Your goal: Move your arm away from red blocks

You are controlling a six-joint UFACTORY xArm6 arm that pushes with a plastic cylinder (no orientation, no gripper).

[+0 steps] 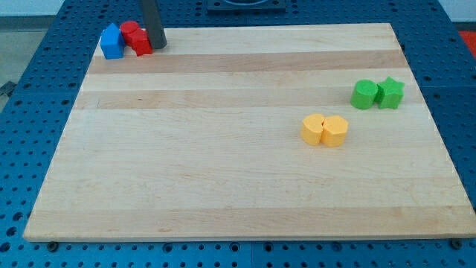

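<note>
While the red blocks (136, 37) sit at the board's (223, 186) top-left corner, touching the blue blocks (111, 41) at their 9 o'clock, my tip (158, 45) rests just beside them at 3 o'clock, holding nothing. Yellow blocks (325, 129) and green blocks (378, 94) lie well apart, toward 4 o'clock.

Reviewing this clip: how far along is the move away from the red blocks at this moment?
Nothing looks done yet. My tip sits at the board's top-left corner, right beside the red blocks, touching or nearly so, with the blue block on their far side. What is left is the whole retreat: open wood lies toward the view's right and bottom, where the yellow blocks and green blocks sit well apart.
</note>
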